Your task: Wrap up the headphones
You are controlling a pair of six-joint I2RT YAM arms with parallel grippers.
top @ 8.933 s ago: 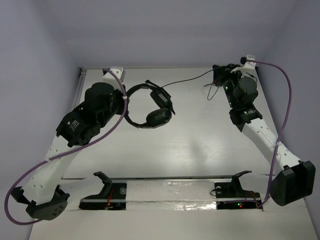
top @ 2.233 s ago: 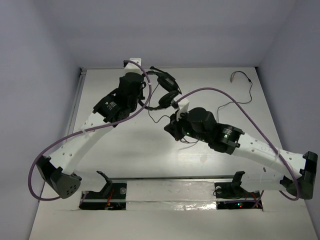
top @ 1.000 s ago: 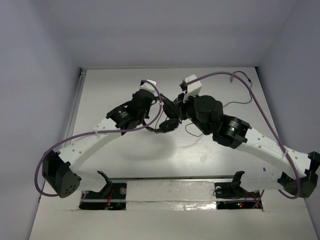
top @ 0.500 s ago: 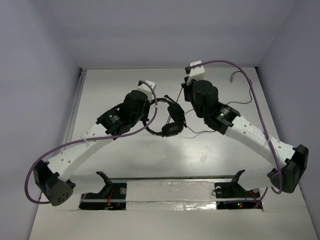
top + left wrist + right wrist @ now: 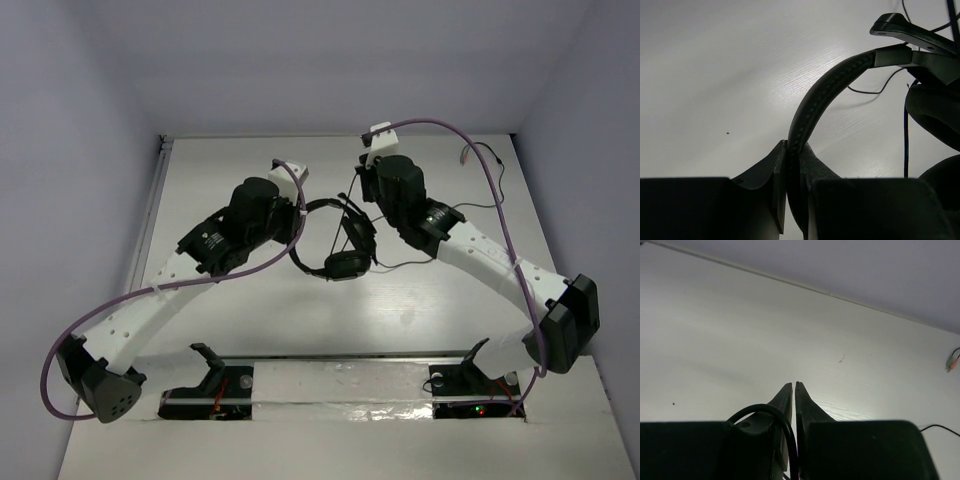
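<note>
1. The headphones (image 5: pixel 338 255) are at the middle of the table (image 5: pixel 250 320) in the overhead view. The headband (image 5: pixel 815 100) arcs toward 9 o'clock. The two earcups (image 5: pixel 936 107) are stacked at the 3 o'clock end, one toward 12 and one toward 6.
2. Whether the lower earcup rests on the table or hangs just above it cannot be told.
3. The cable (image 5: pixel 400 265) leaves the earcups toward 3 o'clock. It then bends toward 1 o'clock across the bare surface.
4. The cable ends in a small reddish plug (image 5: pixel 466 153), which lies near the table's far corner at 1 o'clock, well apart from the earcups.
5. The left gripper (image 5: pixel 792 147) is at 9 o'clock of the headphones. Its fingers (image 5: pixel 777 165) are narrow and pinch the headband edge-on between them.
6. The right gripper (image 5: pixel 794 385) is at 12 o'clock of the earcups. Its fingers (image 5: pixel 807 412) are drawn almost together, leaving only a hairline slit.
7. In the right wrist view a loop of the cable curves over the finger on the picture's left. It then drops into the slit near the finger roots, so the cable appears pinched there.
8. The two white arms converge on the headphones from 7 and 4 o'clock.
9. Each arm carries a thick purple robot cable (image 5: pixel 200 275).
</note>
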